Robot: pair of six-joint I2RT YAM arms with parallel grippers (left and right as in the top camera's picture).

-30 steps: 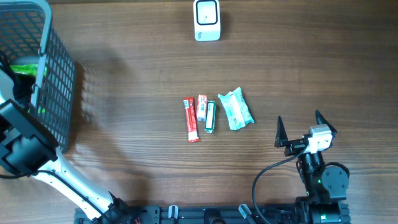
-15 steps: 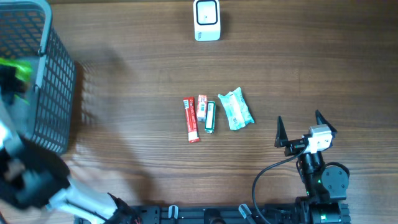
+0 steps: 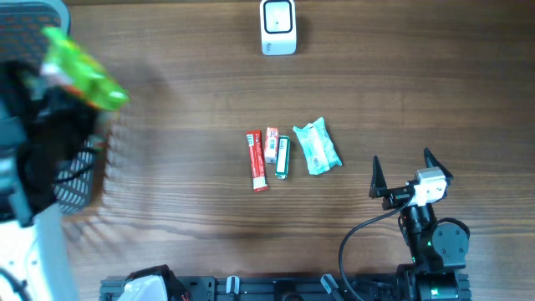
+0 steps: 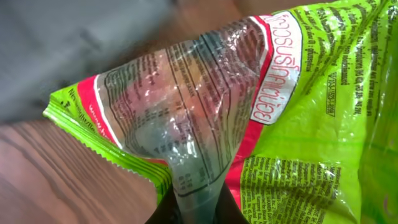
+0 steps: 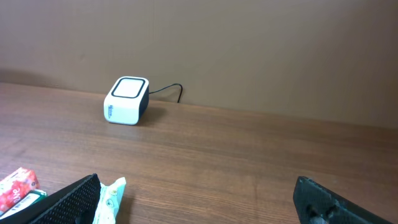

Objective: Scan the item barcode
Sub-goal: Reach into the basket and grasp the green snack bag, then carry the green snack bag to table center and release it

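Brown wood-grain counter (image 3: 192, 226), plain tan wall (image 5: 249, 50). At upper left, the left jaws pinch a crinkly lime-green snack bag (image 3: 84, 71) with red trim and fine print; right jaws stand apart.

The green snack bag (image 4: 298, 124) is thin plastic, shiny and crinkly, and light glints off it. The table (image 3: 192, 209) is brown wood, smooth, with fine grain lines. The scanner (image 3: 277, 27) is smooth white plastic with a shiny top. The basket (image 3: 79, 180) is dull grey mesh. The pale green packet (image 3: 318, 147) is soft, wrinkled plastic.
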